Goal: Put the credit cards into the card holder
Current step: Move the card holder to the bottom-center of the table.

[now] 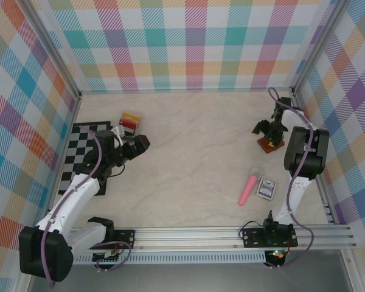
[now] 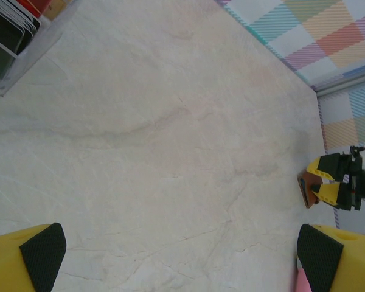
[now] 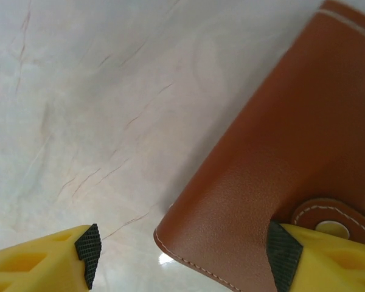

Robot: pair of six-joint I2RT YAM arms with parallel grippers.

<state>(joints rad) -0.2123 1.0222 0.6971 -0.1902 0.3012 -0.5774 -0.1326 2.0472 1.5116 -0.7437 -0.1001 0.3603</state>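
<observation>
Yellow fingers of the right gripper (image 3: 185, 254) stand apart astride a corner of the closed brown leather card holder (image 3: 280, 134). One pad is over the leather beside its snap tab (image 3: 328, 219), the other clear of it, so nothing is gripped. Across the pale marble table (image 1: 194, 152), the credit cards (image 2: 3, 36) stand upright in a clear rack (image 2: 21, 64). Near it, the left gripper (image 2: 181, 255) is spread wide and empty. From overhead, a checkered mat (image 1: 79, 152), a pink microphone (image 1: 249, 187) and plaid walls (image 1: 188, 42) appear.

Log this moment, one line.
left hand open; right hand open, astride closed brown leather card holder corner; plastic cards in clear rack
</observation>
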